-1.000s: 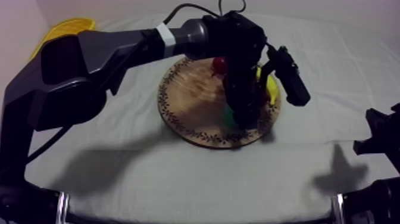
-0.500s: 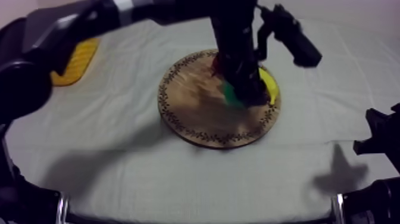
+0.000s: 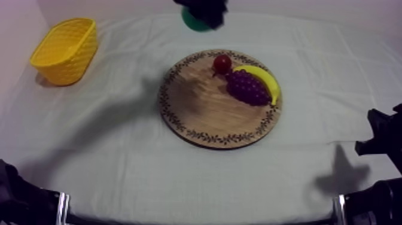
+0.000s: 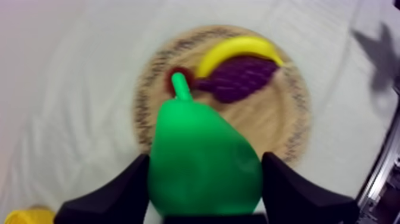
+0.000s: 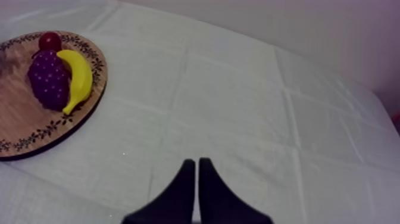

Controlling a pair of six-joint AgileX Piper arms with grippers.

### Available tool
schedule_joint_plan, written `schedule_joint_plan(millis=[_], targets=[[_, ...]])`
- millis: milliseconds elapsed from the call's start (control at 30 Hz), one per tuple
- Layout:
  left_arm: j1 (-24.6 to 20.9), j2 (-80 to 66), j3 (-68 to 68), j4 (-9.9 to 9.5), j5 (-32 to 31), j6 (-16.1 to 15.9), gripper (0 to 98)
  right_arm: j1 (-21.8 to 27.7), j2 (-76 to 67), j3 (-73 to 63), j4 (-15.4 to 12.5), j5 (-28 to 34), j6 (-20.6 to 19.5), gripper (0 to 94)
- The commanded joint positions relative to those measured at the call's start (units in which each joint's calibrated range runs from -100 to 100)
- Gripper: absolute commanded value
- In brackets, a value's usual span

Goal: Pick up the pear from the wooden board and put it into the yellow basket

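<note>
Left claw (image 4: 205,174) pinched the pear (image 4: 202,155) above the board (image 4: 271,125), stem masking the small red fruit (image 4: 172,74); right claw (image 5: 197,170) pressed together over the clothed bench (image 5: 238,107).

The scene is dimly and softly lit from above, and a faint purple cast is taken on by the cloth of the tabletop (image 3: 119,155) toward the edges of the top view. Broad, soft-edged shadows are thrown across the cloth and over the left part of the wooden board (image 3: 239,122). A darker shadow is cast near the lower right. A narrow shadow is seen under the yellow basket (image 3: 63,51). The pear (image 4: 202,161) is rendered a bright, saturated green.
</note>
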Motion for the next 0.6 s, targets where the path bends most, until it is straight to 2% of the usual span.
schedule_joint_plan(millis=[0, 133, 367, 567], targets=[[-3.1, -2.7, 0.9, -0.57, -0.2, -0.2, 48.2, 0.0, 0.0, 0.0, 0.0, 0.0, 0.0, 0.3], [-7.5, -5.5, 3.1, -1.36, -0.7, -0.8, 48.1, 0.0, 0.0, 0.0, 0.0, 0.0, 0.0, 0.3], [-14.4, -8.0, 7.0, -3.89, -2.4, -1.4, 48.5, 0.0, 0.0, 0.0, 0.0, 0.0, 0.0, 0.3], [-20.9, -8.5, 10.9, -4.09, -5.7, -2.7, 47.5, 0.0, 0.0, 0.0, 0.0, 0.0, 0.0, 0.3]])
